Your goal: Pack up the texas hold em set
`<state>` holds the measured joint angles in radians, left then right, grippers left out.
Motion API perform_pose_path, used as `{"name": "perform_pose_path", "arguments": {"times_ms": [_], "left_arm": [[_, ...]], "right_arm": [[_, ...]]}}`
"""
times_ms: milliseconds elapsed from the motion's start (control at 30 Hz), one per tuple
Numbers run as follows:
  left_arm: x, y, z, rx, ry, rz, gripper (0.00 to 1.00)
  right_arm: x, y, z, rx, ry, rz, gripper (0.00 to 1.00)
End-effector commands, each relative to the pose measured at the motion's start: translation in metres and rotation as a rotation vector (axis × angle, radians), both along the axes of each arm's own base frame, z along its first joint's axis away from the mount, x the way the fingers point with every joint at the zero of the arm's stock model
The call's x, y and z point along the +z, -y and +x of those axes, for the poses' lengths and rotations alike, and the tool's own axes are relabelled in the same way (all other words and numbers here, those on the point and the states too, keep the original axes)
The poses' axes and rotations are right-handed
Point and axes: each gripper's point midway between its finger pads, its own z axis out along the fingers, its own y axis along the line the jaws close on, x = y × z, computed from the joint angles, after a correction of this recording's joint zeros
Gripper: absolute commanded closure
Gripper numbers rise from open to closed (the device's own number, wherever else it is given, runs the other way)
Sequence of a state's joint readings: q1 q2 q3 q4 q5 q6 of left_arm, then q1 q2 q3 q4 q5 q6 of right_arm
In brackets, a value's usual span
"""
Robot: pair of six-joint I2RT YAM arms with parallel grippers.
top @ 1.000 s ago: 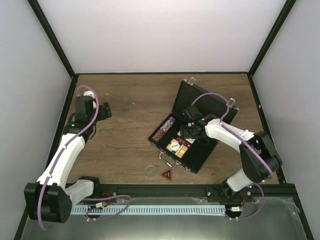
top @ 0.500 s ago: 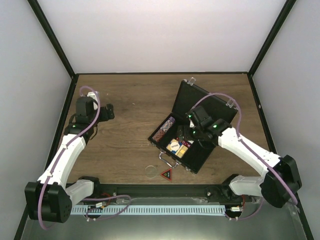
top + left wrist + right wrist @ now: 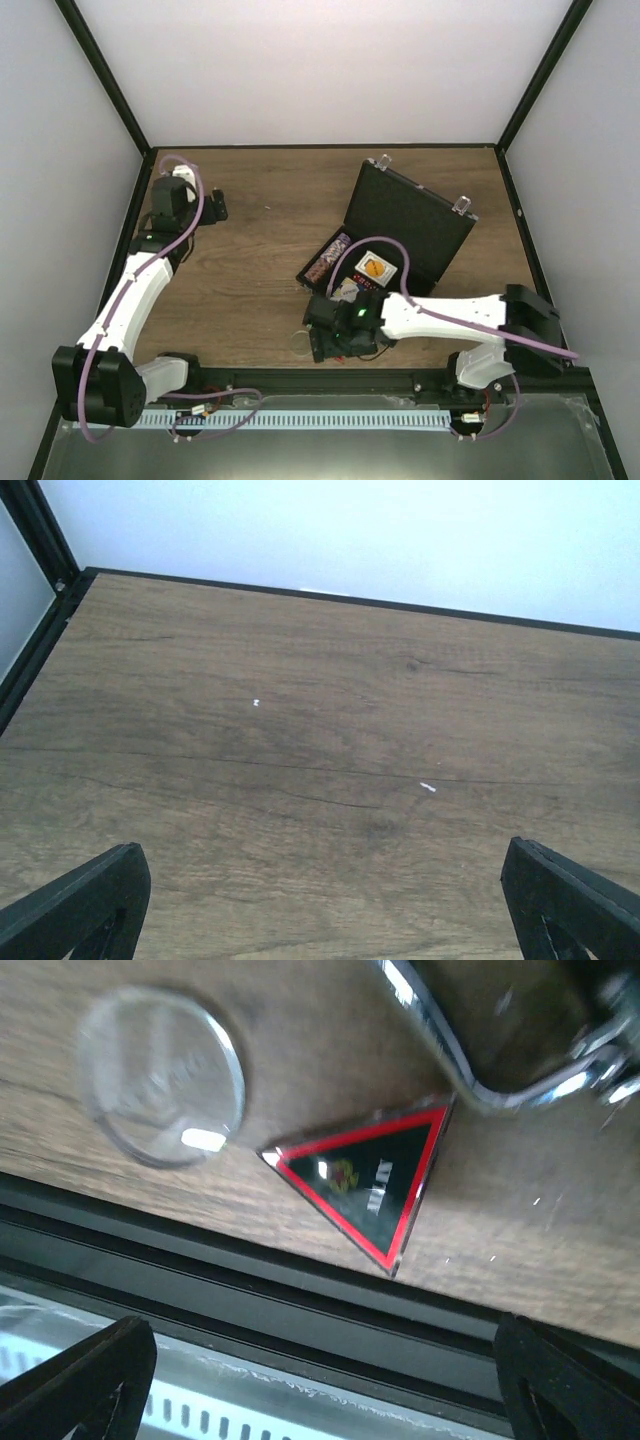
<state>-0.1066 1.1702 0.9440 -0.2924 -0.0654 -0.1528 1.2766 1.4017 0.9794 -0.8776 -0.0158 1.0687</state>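
Observation:
The black case [image 3: 410,215] lies open at the right middle of the table. It holds a row of chips [image 3: 330,258], an orange round button [image 3: 372,268] and red dice [image 3: 366,285]. My right gripper [image 3: 332,345] is open and empty, low over the table's near edge in front of the case. In the right wrist view, the red-black triangle [image 3: 365,1182] lies flat just ahead of the right gripper [image 3: 320,1390]. A clear round button [image 3: 160,1075] lies left of the triangle, and the case's silver handle [image 3: 470,1060] is beyond it. My left gripper [image 3: 215,205] is open and empty at the far left.
The black frame rail [image 3: 300,1300] runs along the table's near edge right under the right gripper. The left wrist view shows only bare wood [image 3: 330,730] up to the back wall. The clear button [image 3: 299,342] peeks out left of the right gripper.
My right arm has swung from over the open case down to the near table edge, above the triangle. My left gripper has moved a little farther back.

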Motion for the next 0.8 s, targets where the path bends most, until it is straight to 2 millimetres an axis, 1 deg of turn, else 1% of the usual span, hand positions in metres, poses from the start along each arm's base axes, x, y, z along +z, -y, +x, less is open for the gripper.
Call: {"name": "perform_pose_path", "arguments": {"times_ms": [0,167,267,367,500,700,767], "left_arm": [[0.005,-0.007,-0.005,0.02,0.031,0.048,0.02],[0.006,-0.008,-0.009,0.023,0.033,0.045,0.0],[0.006,-0.007,-0.01,0.021,0.031,0.043,0.0],[0.007,-0.009,-0.012,0.028,0.038,0.046,0.0],[0.009,-0.01,-0.014,0.033,0.043,0.053,0.0],[0.008,-0.009,-0.014,0.026,0.043,0.048,0.0],[0.006,-0.009,-0.014,0.026,0.039,0.048,0.0]], "right_arm": [[-0.015,-0.006,-0.015,-0.098,-0.049,-0.072,0.05],[-0.027,-0.018,-0.011,-0.103,-0.036,-0.063,0.03],[-0.035,-0.017,-0.007,-0.126,-0.027,-0.093,0.04],[-0.038,-0.019,-0.003,-0.148,-0.013,-0.103,0.05],[-0.047,-0.014,0.001,-0.177,0.005,-0.159,0.07],[-0.056,-0.022,0.005,-0.171,0.018,-0.183,0.1],[-0.058,-0.022,0.007,-0.172,0.027,-0.204,0.1]]}}
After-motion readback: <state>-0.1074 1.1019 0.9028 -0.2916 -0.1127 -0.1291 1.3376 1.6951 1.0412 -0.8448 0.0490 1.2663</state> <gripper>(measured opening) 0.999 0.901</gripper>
